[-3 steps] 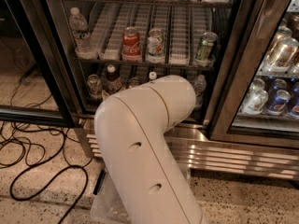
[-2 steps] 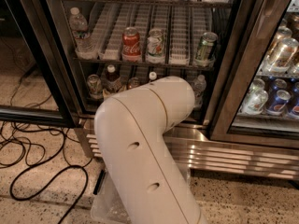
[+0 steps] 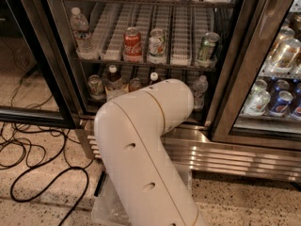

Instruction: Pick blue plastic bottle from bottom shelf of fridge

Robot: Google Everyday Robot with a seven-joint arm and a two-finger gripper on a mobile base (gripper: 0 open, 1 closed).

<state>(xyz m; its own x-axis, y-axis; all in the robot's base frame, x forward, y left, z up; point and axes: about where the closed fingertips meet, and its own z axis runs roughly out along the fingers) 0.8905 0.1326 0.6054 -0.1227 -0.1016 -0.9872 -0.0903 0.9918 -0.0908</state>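
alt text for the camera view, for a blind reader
A thick white robot arm reaches toward the bottom shelf of the glass-door fridge, its elbow hiding most of the gripper. Small bottles and cans stand on that shelf; a red cola can sits on the rack above.

Tool mostly out of sight behind arm (image 3: 141, 149), before bottom shelf (image 3: 91, 101).

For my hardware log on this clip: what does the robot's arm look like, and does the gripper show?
The arm is a thick, smooth cream-white tube bent at a rounded elbow, with a thin seam line near the bend and small oval recesses along its side. No cables or lettering show. The gripper is mostly hidden beyond the elbow, toward the fridge.
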